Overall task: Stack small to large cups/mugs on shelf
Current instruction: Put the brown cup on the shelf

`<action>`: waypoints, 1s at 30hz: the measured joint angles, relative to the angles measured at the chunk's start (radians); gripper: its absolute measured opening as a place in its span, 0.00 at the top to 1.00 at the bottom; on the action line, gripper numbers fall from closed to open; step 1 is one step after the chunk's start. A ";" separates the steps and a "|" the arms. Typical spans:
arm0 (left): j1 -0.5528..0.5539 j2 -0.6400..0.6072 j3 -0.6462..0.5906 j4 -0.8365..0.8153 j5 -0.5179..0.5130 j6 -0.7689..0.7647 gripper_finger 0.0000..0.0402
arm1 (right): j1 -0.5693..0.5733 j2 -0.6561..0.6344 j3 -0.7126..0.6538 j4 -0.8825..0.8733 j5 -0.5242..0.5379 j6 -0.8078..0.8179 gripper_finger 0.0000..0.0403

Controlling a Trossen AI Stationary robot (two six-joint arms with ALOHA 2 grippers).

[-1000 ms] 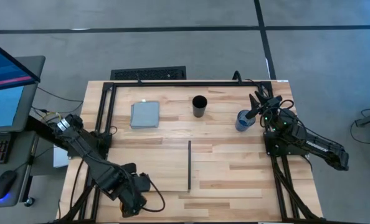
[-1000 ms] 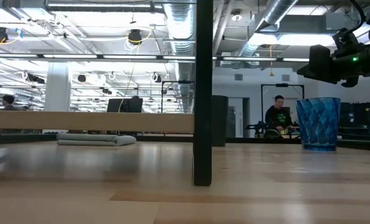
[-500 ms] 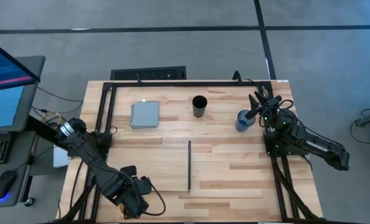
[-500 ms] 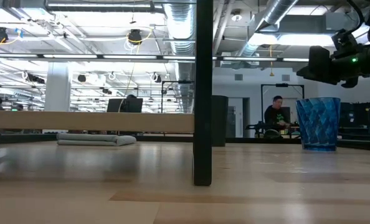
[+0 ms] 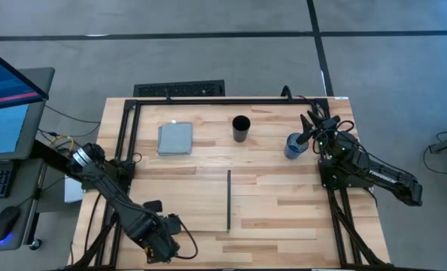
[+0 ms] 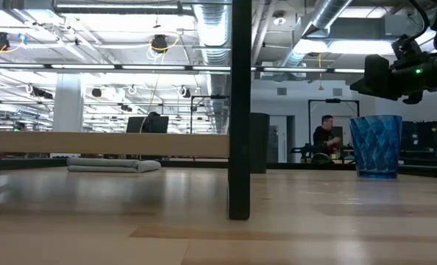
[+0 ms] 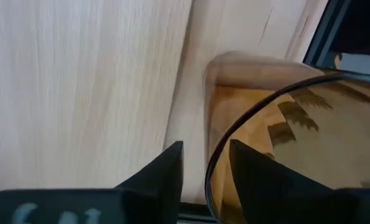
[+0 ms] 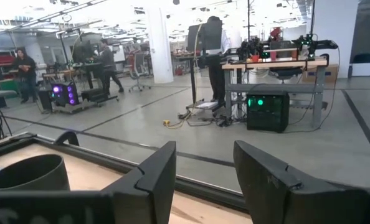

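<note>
The amber cup [image 7: 284,143] fills the right part of the left wrist view, at the near left of the table under my left gripper [image 7: 205,171]. That gripper is open, one finger inside the cup's rim and one outside, apart from the wall. The arm hides this cup in the high view. The blue cup [image 5: 293,145] stands upright at the far right, with my right gripper [image 5: 308,137] open just above and beside it. The black cup [image 5: 241,128] stands upright at the far middle. The shelf [image 5: 182,199] is a pale board with a black strip [image 5: 229,199] along its right edge.
A grey-blue square pad [image 5: 175,138] lies at the far left. Black frame rails [image 5: 126,143] run along the table's left, far and right sides. In the low view the shelf's black post [image 6: 240,110] stands mid-table, and a person sits in the room behind.
My left arm has shifted a little toward the table's near edge. My right arm and the blue and black cups have kept still.
</note>
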 joint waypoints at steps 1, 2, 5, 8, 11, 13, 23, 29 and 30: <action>0.000 0.000 0.000 0.000 0.000 0.007 0.75 | 0.000 0.000 0.000 0.000 0.000 0.000 0.55; 0.000 0.000 0.000 0.000 0.000 0.017 0.78 | 0.000 0.000 0.000 0.000 0.000 0.000 0.55; 0.000 0.000 0.000 0.000 0.000 0.040 0.90 | 0.000 0.000 0.000 0.000 0.000 0.000 0.55; 0.000 0.000 0.000 0.002 0.004 0.040 0.98 | 0.000 0.000 0.000 0.000 0.000 0.000 0.55; 0.000 0.000 0.000 0.005 0.014 0.037 0.98 | 0.000 0.000 0.000 0.000 0.000 0.000 0.55; 0.000 0.000 0.000 0.008 0.017 0.020 0.99 | 0.000 0.000 0.000 0.000 0.000 0.000 0.55; 0.001 -0.139 0.000 0.000 -0.010 -0.158 1.00 | 0.000 0.000 0.000 0.000 0.000 -0.001 0.55; 0.032 -0.244 0.000 -0.180 0.021 -0.301 1.00 | 0.000 0.000 0.000 0.000 0.000 0.000 0.55; 0.044 -0.261 0.000 -0.227 0.037 -0.327 1.00 | 0.000 0.000 0.000 0.000 0.000 0.000 0.55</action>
